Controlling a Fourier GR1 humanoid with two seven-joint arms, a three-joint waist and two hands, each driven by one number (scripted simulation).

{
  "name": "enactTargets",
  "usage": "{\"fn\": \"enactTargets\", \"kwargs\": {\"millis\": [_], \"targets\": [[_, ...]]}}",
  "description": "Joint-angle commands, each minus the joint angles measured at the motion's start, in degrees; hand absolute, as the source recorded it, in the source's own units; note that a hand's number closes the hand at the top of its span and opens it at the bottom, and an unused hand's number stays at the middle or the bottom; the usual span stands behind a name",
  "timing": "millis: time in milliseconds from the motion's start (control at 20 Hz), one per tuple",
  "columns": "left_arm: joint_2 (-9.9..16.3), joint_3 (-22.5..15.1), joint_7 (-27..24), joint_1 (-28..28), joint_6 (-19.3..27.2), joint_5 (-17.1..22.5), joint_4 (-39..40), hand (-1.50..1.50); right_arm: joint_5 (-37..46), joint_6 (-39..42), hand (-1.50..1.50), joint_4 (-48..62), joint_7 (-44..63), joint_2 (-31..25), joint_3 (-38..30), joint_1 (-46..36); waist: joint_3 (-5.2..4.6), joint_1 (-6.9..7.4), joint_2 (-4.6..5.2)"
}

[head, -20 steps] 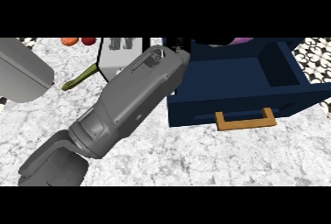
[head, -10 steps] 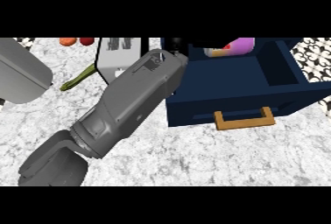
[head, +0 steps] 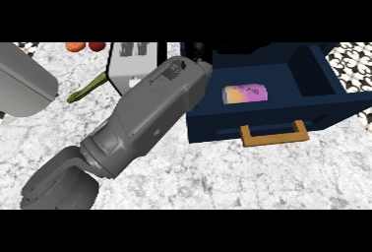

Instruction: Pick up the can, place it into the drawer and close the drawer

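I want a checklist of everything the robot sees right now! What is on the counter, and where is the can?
Surface: marbled grey-white counter.
Job's things: can, pink and yellow, lying on its side inside the open navy drawer; the drawer's tan handle faces the robot.
Clutter: green vegetable, two small red-orange items at the far edge, a white appliance behind the forearm.
Hands: a grey forearm crosses the middle toward the drawer; its hand is hidden. A second grey arm part is at the left.
Cables: nothing seen.
Surroundings: patterned tiles at the right.
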Motion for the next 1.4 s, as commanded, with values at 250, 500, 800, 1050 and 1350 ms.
{"fn": "enactTargets", "kwargs": {"millis": [250, 500, 800, 1050, 1350], "targets": [[0.0, 0.3, -4.3, -0.8, -1.2, 2.9, -1.5, -1.5, 12.8, 4.6, -1.5, -5.0, -8.5, -3.8, 0.5, -4.0, -0.04, 1.29, -0.13], [0.0, 0.0, -6.6, -0.8, -0.6, 4.3, -2.3, -1.5, 25.7, 3.5, -1.5, -6.3, -9.6, -4.5, 6.2, -9.4, -0.07, 2.41, 0.11], [0.0, -0.2, -5.7, -1.8, 0.3, 4.8, -3.0, -1.5, 41.9, 1.2, -1.5, -2.7, -8.9, -5.1, 16.4, -17.5, -0.12, 4.62, -0.34], [0.0, 0.9, -3.6, -2.2, -0.6, 4.9, -2.0, -1.5, 59.0, -3.5, -1.5, 4.6, -14.3, -3.4, 25.6, -21.1, -0.11, 6.03, -0.53], [1.0, 1.2, -1.6, -0.9, 0.7, 2.5, -3.9, -1.5, 71.0, -11.0, -1.5, 15.4, -15.6, -2.8, 33.0, -29.0, -0.13, 6.56, -1.1]]}}
